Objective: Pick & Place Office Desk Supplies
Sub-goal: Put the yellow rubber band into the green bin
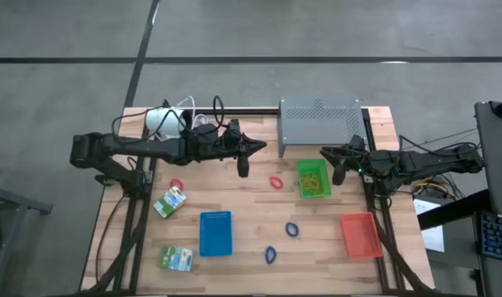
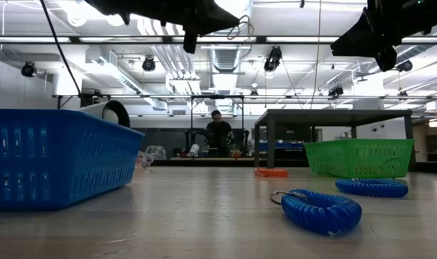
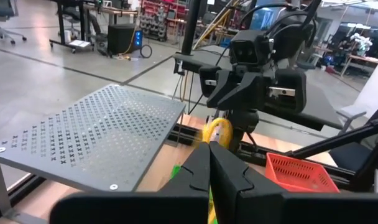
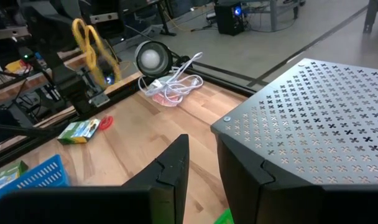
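Trays number three: blue mesh (image 1: pixel 215 233), green (image 1: pixel 313 178), red (image 1: pixel 360 233). Left gripper (image 1: pixel 243 165) pinches thin yellow rubber bands (image 3: pixel 216 132) (looped, limp) above bare wood, the green tray well to its right. Two blue coiled loops (image 1: pixel 292 229), two red loops (image 1: pixel 276 182) and two green-white packets (image 1: pixel 169 201) lie scattered below it. Right gripper (image 1: pixel 339 173) hovers narrowly parted beside the green tray.

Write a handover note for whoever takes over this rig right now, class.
Left gripper: shut on a yellow rubber band, held above the table.
Right gripper: open, holding nothing, beside the green tray.
Done: some yellow bands lie in the green tray.
Left: two red loops, two blue loops and two green-and-white packets lie loose on the table.
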